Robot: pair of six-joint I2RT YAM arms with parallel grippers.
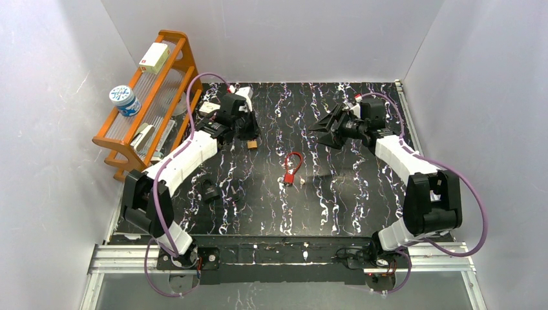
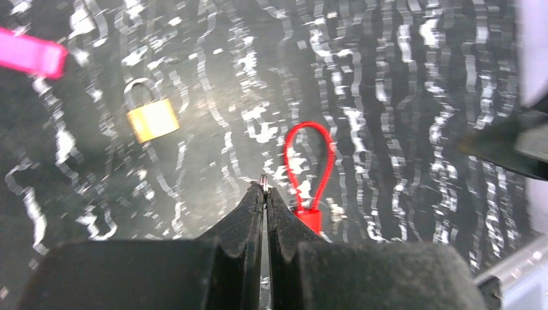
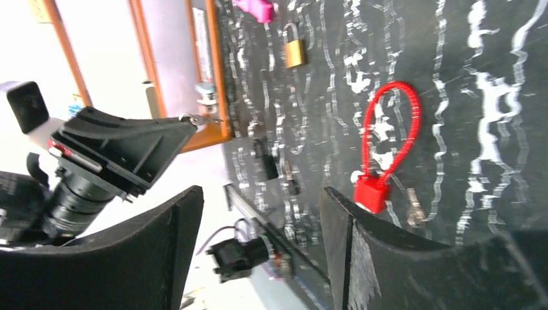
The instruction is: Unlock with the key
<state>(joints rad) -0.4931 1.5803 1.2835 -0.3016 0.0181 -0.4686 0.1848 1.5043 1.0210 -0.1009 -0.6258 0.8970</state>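
At the bottom centre of the left wrist view, the left gripper (image 2: 265, 192) is pressed shut. Its jaws pinch a small metal sliver, probably the key (image 2: 263, 180); only the tip shows, the rest being hidden between the pads. Just beyond, at mid-frame, lies the red cable lock (image 2: 309, 169), a thin red loop rising from a red block body that is partly cut off by the right-hand finger. To its upper left, well apart, rests the brass padlock (image 2: 152, 117), with a gold body and grey shackle. A pink object (image 2: 29, 55) is cropped at the upper left edge.

In the right wrist view, the right gripper (image 3: 260, 192) stands wide, holding nothing, over the black marbled mat (image 3: 491, 77). A small metal piece (image 3: 413, 210), blurred, lies just beside the red body.

At the far left of the top view, an orange rack (image 1: 110, 143) carries a white box (image 1: 154, 57) and a blue-labelled tub (image 1: 125, 101). Their lettering is too small to read.
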